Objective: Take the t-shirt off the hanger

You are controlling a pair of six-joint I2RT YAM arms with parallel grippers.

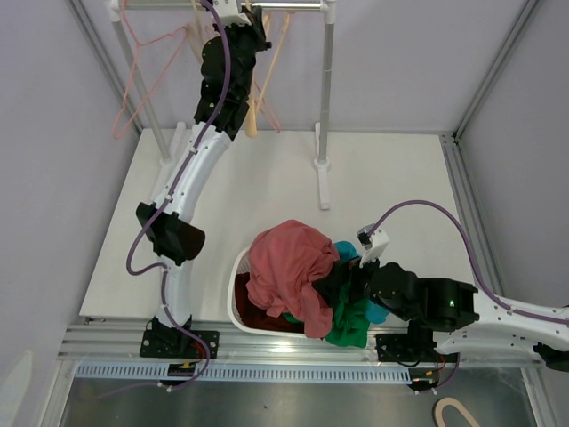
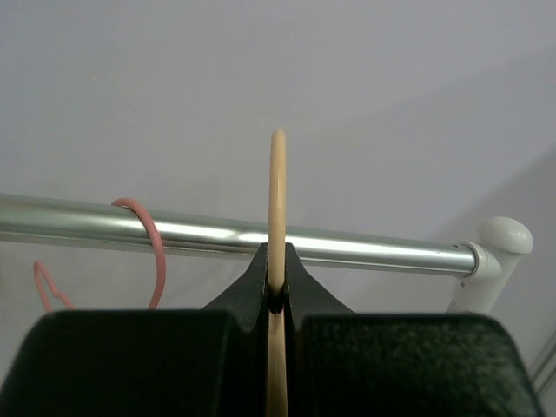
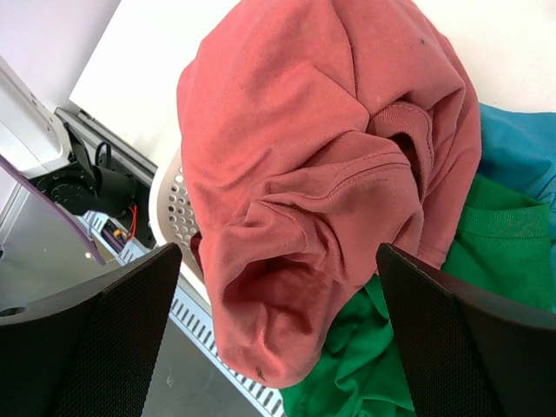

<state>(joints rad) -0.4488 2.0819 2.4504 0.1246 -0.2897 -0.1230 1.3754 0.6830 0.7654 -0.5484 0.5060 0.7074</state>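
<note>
The red t-shirt (image 1: 289, 267) lies crumpled on top of the white laundry basket (image 1: 236, 289), off the hanger. In the right wrist view the t-shirt (image 3: 321, 148) fills the middle. My right gripper (image 3: 278, 261) hovers over it, open wide, with its fingers apart from the cloth. My left gripper (image 1: 253, 31) is raised to the clothes rail (image 1: 289, 6) and shut on the bare beige hanger (image 1: 252, 116). The left wrist view shows the hanger's hook (image 2: 278, 200) pinched between the jaws, just in front of the rail (image 2: 365, 248).
A pink hanger (image 1: 133, 89) hangs on the rail's left part, with its hook (image 2: 155, 243) over the bar. A green garment (image 3: 469, 287) and a blue one (image 3: 521, 148) lie in the basket (image 3: 169, 208) beside the shirt. The rack's right post (image 1: 325, 107) stands on the table.
</note>
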